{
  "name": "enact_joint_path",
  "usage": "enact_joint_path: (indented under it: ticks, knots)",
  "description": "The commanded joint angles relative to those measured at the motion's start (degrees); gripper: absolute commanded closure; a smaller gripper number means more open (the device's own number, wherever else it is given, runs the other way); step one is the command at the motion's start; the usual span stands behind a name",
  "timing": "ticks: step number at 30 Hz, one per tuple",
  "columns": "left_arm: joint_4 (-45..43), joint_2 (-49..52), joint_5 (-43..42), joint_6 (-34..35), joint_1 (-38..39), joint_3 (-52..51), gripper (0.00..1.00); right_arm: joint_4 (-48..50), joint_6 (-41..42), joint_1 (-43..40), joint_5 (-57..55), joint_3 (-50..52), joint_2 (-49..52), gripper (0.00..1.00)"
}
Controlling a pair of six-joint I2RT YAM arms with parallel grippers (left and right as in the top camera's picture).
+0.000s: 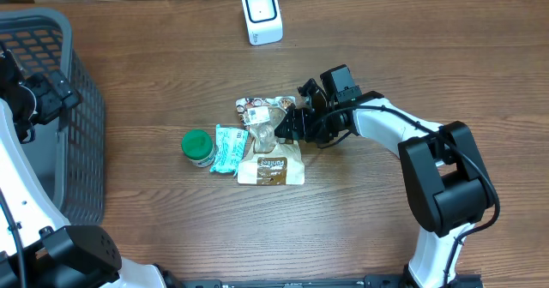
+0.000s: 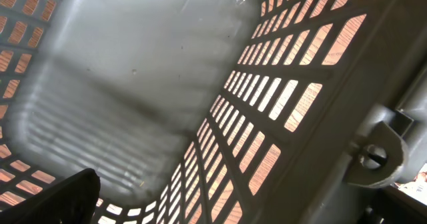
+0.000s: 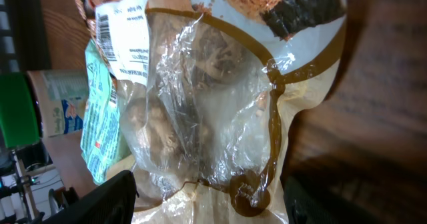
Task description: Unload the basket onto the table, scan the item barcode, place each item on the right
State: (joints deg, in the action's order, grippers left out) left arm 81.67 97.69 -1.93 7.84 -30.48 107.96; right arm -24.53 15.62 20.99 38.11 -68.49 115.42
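A clear plastic snack bag with brown trim [image 3: 213, 111] lies in the pile at the table's middle [image 1: 264, 135]. My right gripper [image 3: 210, 207] is open, a dark finger on each side of the bag's near end. In the overhead view, the right gripper [image 1: 289, 125] sits low at the pile's right edge. A white label with a barcode [image 3: 122, 37] shows at the bag's far left. The white scanner [image 1: 262, 14] stands at the table's back. My left gripper [image 2: 237, 209] hangs open over the grey basket's rim, holding nothing.
Beside the clear bag lie a green-lidded jar [image 1: 198, 147] and a teal packet [image 1: 230, 149]. The grey basket [image 1: 81, 125] fills the table's left side, with the left arm [image 1: 34, 99] over it.
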Motion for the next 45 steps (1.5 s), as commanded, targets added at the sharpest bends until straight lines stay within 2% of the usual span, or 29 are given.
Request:
enact_joint_path:
  ticks: [1, 8, 17, 27, 29, 37, 40, 42, 45]
  knots:
    - [0.0, 0.6, 0.6, -0.8, -0.3, -0.1, 0.0, 1.8, -0.3, 0.2, 1.6, 0.9, 1.5, 0.28]
    - [0.0, 0.6, 0.6, -0.8, -0.3, -0.1, 0.0, 2.6, 1.3, 3.8, 1.9, 0.9, 1.7, 0.29]
    - [0.0, 0.6, 0.6, -0.8, -0.3, -0.1, 0.0, 8.4, 8.4, 7.6, 1.2, 0.9, 4.7, 0.4]
    - [0.0, 0.6, 0.6, -0.8, -0.3, -0.1, 0.01, 7.6, 9.6, 7.7, -15.0, 0.9, 5.0, 0.58]
    - [0.0, 0.6, 0.6, -0.8, -0.3, -0.1, 0.0, 8.9, 9.9, 7.7, -17.8, 0.9, 5.4, 0.64]
    - [0.0, 0.6, 0.6, -0.8, -0.3, -0.1, 0.0, 11.2, 11.6, 9.2, -16.7, 0.9, 9.7, 0.73]
    - [0.0, 0.6, 0.6, -0.8, -0.3, -0.1, 0.0, 11.2, 11.6, 9.2, -13.9, 0.9, 9.7, 0.83]
    - [0.0, 0.6, 0.6, -0.8, -0.3, -0.1, 0.0, 11.1, 11.6, 9.2, -12.1, 0.7, 9.7, 0.94]
    - [0.0, 0.6, 0.6, -0.8, -0.3, -0.1, 0.0, 10.0, 11.6, 8.8, -11.5, 0.0, 9.4, 0.96]
